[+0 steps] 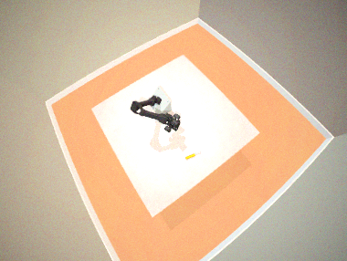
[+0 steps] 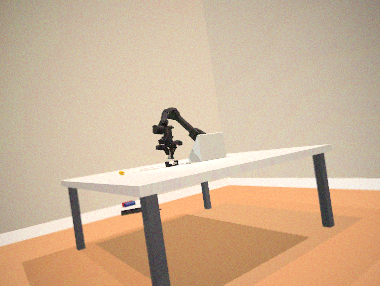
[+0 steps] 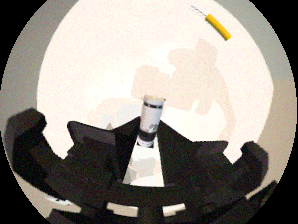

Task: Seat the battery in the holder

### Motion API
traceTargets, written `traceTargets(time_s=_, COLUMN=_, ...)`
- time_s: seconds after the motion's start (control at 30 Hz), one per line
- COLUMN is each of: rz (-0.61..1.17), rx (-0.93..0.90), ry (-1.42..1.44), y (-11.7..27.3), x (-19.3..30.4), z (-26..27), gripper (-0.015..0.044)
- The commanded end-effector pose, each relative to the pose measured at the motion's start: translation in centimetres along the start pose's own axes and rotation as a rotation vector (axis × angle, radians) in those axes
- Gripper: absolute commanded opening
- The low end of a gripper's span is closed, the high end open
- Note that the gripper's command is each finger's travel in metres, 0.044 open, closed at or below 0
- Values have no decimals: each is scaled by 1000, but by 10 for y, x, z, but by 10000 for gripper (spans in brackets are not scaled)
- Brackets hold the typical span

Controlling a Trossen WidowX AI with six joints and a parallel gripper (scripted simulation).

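Observation:
My gripper (image 3: 149,141) (image 1: 172,124) (image 2: 169,148) is shut on the battery (image 3: 152,115), a white cylinder with a dark band near its far end that sticks out past the fingertips. In the wrist view only white table and the arm's shadow lie below it, and the holder is out of that view. In the exterior view the small dark holder (image 2: 172,163) lies on the table right under the gripper, which hangs a little above it. In the top view the gripper covers the holder.
A small yellow stick (image 1: 190,156) (image 2: 121,172) (image 3: 218,27) lies on the table beyond the gripper. The arm's white base box (image 1: 162,104) (image 2: 209,146) stands behind. A blue-and-red object (image 2: 128,203) and a dark one (image 2: 133,211) lie on the floor under the table.

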State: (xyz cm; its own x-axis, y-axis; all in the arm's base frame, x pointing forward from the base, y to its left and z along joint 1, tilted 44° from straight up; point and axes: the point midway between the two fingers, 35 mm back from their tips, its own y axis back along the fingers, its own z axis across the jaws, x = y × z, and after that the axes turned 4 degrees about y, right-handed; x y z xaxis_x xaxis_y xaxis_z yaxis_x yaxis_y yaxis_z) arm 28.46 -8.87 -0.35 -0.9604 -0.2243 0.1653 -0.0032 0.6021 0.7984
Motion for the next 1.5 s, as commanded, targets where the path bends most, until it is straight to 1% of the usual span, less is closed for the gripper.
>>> traceTargets(time_s=0.0, rz=-37, rx=-1, ry=5, y=-6, x=3, z=-1, gripper=81)
traceTargets(time_s=0.13, rz=-82, rx=5, ry=6, y=-11, x=4, z=-3, gripper=81)
traceTargets(time_s=1.47, rz=-327, rx=-1, ry=30, y=-27, x=16, z=-3, gripper=81)
